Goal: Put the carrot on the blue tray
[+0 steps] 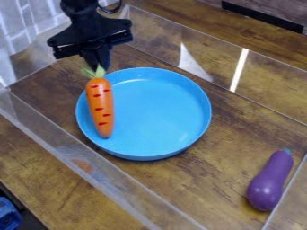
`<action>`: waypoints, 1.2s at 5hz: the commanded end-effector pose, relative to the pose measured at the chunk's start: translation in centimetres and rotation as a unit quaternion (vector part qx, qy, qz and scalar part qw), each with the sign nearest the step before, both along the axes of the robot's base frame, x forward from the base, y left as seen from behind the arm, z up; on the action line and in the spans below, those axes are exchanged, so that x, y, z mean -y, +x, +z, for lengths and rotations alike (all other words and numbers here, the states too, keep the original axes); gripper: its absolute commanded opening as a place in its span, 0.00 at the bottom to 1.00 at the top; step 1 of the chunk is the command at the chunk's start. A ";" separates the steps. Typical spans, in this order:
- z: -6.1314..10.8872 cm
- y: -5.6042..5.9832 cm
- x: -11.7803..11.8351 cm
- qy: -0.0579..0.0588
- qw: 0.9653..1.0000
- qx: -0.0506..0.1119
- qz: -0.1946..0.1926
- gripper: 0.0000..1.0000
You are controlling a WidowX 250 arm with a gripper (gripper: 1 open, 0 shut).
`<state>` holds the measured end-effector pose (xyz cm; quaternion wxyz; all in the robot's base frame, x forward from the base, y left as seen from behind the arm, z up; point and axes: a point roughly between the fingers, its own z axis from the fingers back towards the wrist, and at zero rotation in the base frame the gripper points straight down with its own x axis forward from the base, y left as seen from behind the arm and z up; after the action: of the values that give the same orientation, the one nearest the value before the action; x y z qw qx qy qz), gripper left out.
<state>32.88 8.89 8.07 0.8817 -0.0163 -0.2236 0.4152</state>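
Note:
The orange carrot (pixel 100 106) with dark notches hangs nearly upright over the left part of the blue tray (pixel 162 117). My black gripper (pixel 92 68) is shut on the carrot's light green top, which is mostly in plain view. The carrot's tip points down toward the tray's left rim; I cannot tell whether it touches the tray. The round tray lies on the wooden tabletop in the middle of the view.
A purple eggplant (pixel 271 181) lies at the lower right on the wooden table (pixel 240 90). Clear plastic walls (pixel 72 157) run along the front left and the far side of the work area.

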 end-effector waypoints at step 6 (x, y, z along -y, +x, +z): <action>1.4 4.4 3.3 0.050 0.994 0.051 0.086 0.00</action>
<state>36.31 6.23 7.56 0.8335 0.0412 -0.2628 0.4843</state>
